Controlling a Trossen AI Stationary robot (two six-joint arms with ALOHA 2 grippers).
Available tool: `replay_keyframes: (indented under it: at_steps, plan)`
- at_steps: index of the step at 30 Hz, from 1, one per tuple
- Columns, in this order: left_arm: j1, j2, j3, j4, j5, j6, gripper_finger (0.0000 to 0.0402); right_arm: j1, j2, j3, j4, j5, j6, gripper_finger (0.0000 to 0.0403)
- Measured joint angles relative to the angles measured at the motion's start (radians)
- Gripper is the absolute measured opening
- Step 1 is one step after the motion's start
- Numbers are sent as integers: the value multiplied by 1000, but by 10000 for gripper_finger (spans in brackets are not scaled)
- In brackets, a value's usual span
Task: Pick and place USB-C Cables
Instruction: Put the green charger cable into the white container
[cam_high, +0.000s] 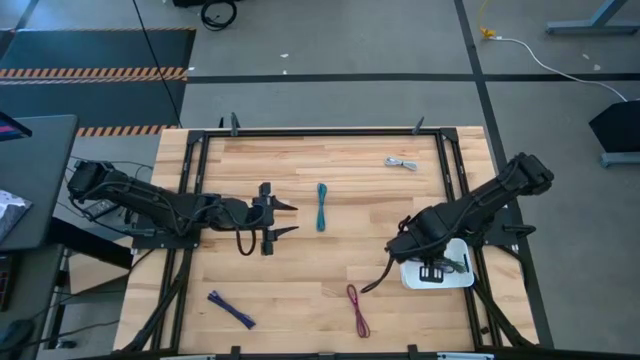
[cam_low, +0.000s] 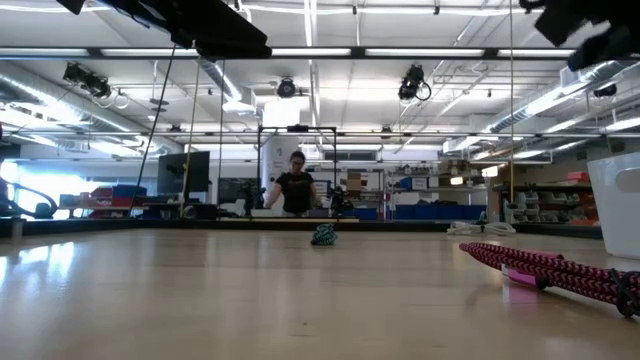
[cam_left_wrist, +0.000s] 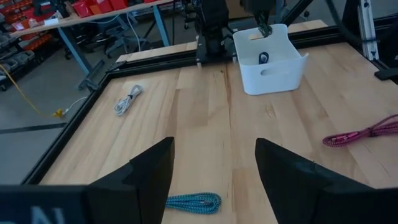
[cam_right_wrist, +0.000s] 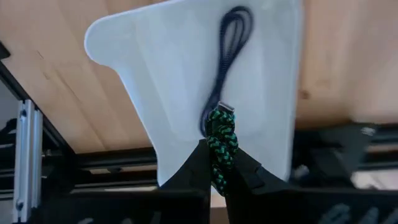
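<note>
Right gripper (cam_right_wrist: 219, 163) pinches green cable (cam_right_wrist: 221, 144) between closed fingertips, hanging over white bin (cam_high: 455, 277) at table's right edge, likely poised for drop. Dark blue cable (cam_right_wrist: 230, 50) already lies inside bin. Left gripper (cam_high: 285, 220) spread wide, empty, aimed at teal cable (cam_high: 322, 207) mid-table, probably next pick. Pale grey cable (cam_high: 401, 163) far side, purple cable (cam_high: 231, 309) and maroon cable (cam_high: 357, 309) near edge, all well apart. No readable brand or label anywhere.

No legible text, label, brand, number or sign on anything in view, except a letter "N" on the left gripper's finger.
</note>
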Motion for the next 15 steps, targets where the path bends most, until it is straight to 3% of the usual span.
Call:
replay_keyframes:
  at_steps: [10,15]
  plan:
    - [0,0,0,1,1,-1,231,0,0,-205,179,-61,9,21]
    - [1,0,0,0,1,-2,231,0,0,-223,188,-32,63,92]
